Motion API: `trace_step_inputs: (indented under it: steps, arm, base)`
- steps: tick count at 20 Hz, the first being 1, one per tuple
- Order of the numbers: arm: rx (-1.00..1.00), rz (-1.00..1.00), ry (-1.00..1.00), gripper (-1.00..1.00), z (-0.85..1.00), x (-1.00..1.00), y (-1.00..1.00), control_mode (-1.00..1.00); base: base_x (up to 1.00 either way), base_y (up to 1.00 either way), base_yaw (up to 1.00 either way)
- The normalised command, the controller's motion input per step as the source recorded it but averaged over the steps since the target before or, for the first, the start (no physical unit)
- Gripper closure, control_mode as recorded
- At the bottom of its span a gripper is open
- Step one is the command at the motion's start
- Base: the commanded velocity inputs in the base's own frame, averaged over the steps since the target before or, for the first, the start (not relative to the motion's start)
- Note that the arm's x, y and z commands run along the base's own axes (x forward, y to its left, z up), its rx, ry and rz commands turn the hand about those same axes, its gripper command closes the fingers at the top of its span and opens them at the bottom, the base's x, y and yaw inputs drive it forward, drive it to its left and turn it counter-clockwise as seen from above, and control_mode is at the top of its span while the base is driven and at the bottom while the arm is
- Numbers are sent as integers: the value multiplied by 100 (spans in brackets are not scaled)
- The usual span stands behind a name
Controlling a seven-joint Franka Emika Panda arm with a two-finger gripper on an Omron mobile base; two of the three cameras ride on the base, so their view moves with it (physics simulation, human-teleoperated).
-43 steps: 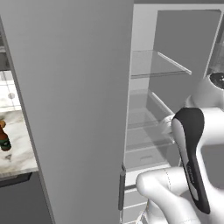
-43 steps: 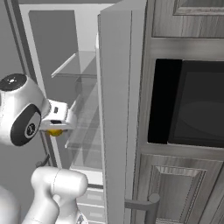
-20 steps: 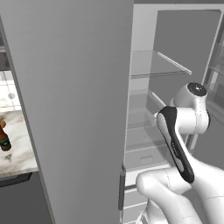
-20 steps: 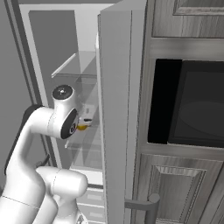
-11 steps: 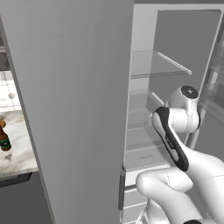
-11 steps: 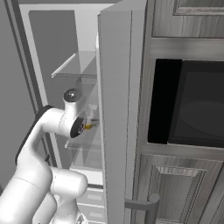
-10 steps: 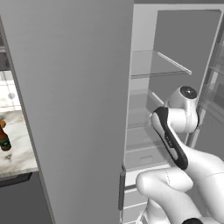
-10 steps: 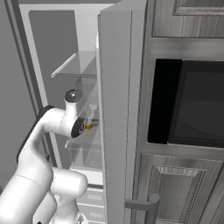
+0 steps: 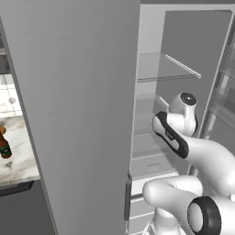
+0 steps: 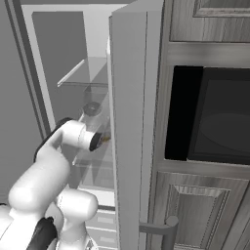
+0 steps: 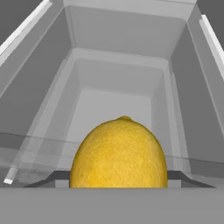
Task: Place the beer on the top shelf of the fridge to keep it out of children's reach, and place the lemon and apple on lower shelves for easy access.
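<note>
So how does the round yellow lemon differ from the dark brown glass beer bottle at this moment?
The round yellow lemon is held in the hand inside the light-grey fridge; the dark brown glass beer bottle stands upright on the marble counter outside it. The lemon is rounded and bright yellow, the bottle slim, dark and green-labelled. Neither rests on a fridge shelf yet.

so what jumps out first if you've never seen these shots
The lemon, big and yellow between the gripper's fingertips in the hand view, facing the pale inside of the fridge. Next, the white arm reaching in past the wide grey door, below the top shelf. The beer stands on the counter, far left.
</note>
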Motion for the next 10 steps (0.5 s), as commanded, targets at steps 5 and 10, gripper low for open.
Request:
trace_step_inputs:
  steps: [5, 10]
  arm:
    - [0, 2, 0, 100, -19, 63, -1, -100]
    - [0, 2, 0, 100, -22, 66, -1, -100]
  base:
    - [0, 0, 0]
    - [0, 0, 0]
